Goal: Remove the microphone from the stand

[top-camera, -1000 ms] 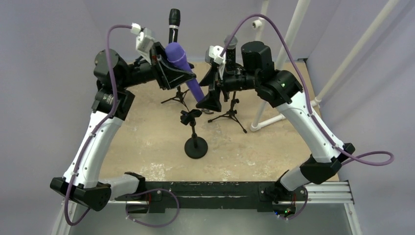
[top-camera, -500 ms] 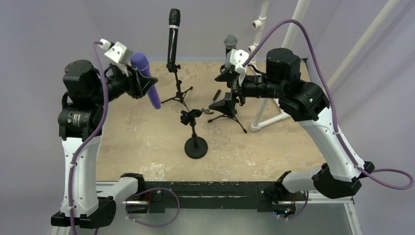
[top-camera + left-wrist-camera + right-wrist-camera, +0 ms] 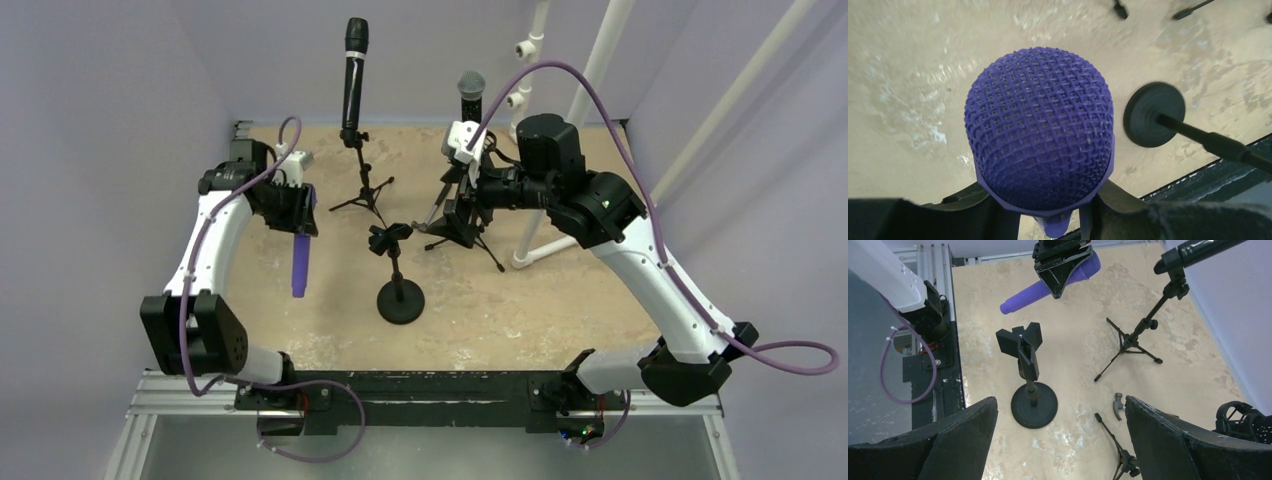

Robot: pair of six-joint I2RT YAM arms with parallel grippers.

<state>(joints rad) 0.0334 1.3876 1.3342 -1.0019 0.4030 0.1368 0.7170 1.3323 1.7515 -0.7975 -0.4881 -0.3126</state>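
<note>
Purple microphone, clamped just under its mesh head between the dark fingers of the left gripper, hangs handle-down over the left side of the table. It is clear of the surface and well apart from the stand it belongs to. With the grip so high on the body, the handle dangles free below the jaws. That hold looks suited to lowering the tail end onto the tabletop first. The left arm is folded toward the table's left edge, which keeps its load away from the clutter at the back.

The stand, a short pole on a round black base, sits near the middle of the table with its clip empty. The removal itself appears done, and what seems left is to set the microphone down.

Across the table the right gripper hovers with its fingers spread wide and nothing between them. Its camera looks down on the bare clip. From there it could steady the stand if needed, though it touches nothing.

Behind, a black microphone and a grey-headed microphone stand upright on tripods, apparently no part of the job.
</note>
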